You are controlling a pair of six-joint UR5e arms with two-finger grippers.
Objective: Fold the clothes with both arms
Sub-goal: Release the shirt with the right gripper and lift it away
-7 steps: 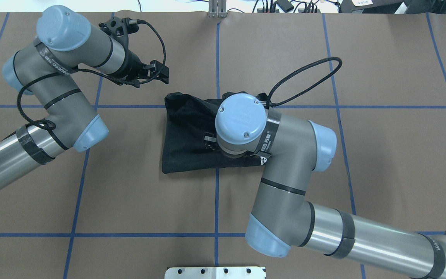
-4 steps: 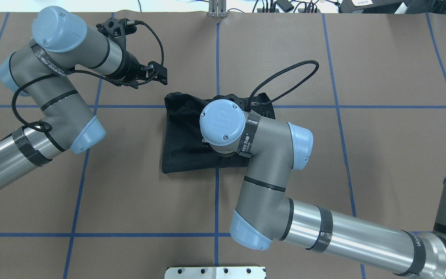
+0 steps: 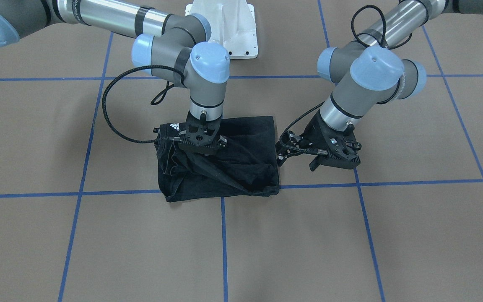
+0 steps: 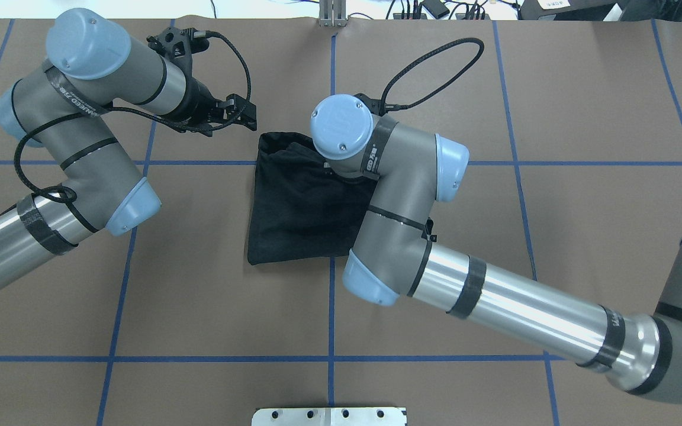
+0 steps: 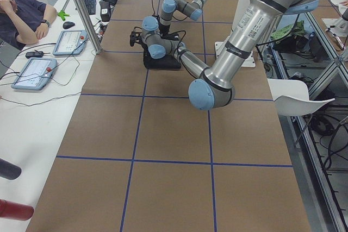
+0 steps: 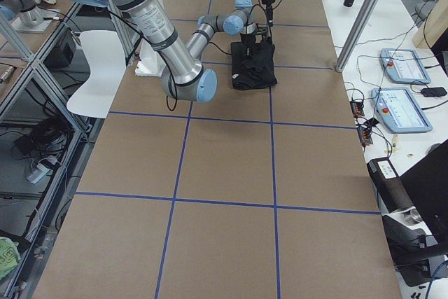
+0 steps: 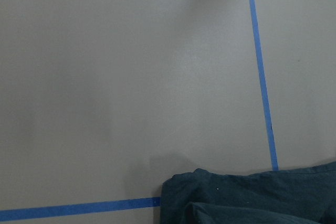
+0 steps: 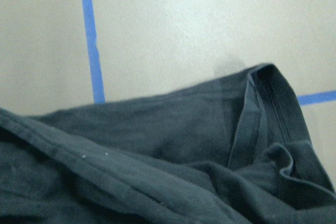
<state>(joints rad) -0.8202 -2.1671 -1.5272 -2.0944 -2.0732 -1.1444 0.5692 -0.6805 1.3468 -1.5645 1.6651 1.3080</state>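
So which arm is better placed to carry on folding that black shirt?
Probably the right: the right gripper is down on the T-shirt, cloth drawn up to it; the left gripper hangs open beside it.

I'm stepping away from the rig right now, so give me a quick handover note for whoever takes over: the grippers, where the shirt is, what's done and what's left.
Left gripper: open and empty, hovering beside the T-shirt, not touching it.
Right gripper: down on the shirt near the white collar logo. It looks shut on a pinch of cloth, since creases pull towards it.
Shirt: on the brown table, already folded into a compact rough rectangle, top layer rumpled.
Left to do: probably finish this fold, release, and flatten the wrinkles.
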